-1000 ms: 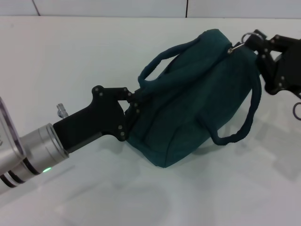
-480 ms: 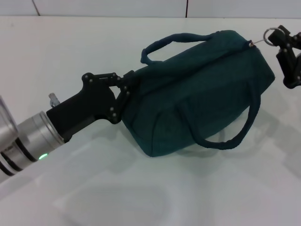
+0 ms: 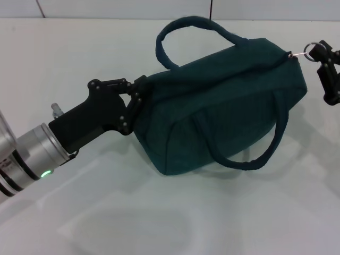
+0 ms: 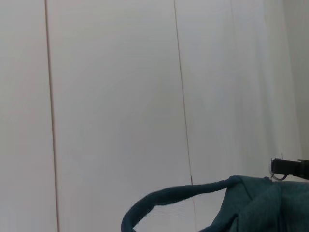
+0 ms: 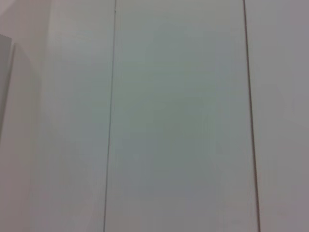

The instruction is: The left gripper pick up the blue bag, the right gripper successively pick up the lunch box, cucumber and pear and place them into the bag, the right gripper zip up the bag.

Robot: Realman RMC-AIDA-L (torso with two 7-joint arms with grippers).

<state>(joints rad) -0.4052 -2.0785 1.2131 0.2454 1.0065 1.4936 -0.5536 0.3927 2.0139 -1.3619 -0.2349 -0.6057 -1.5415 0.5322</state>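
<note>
The blue bag [image 3: 223, 106] is held upright across the white table, its top zipper drawn to the right end. One loop handle [image 3: 183, 32] stands up at the back; the other hangs over the front. My left gripper [image 3: 137, 100] is shut on the bag's left end. At the right edge my right gripper [image 3: 320, 53] is shut on the silver ring pull [image 3: 313, 48], just off the bag's right end. The left wrist view shows the bag's handle [image 4: 169, 197] and the right gripper [image 4: 289, 167] beyond it. The lunch box, cucumber and pear are out of view.
The white table [image 3: 249, 212] stretches in front of and behind the bag. A panelled white wall [image 3: 122, 8] runs along the far edge. The right wrist view shows only wall panels [image 5: 178, 121].
The bag has swung flatter and longer across the table. My left gripper drew left with its end. My right gripper moved right with the ring pull. The rear handle now stands up.
</note>
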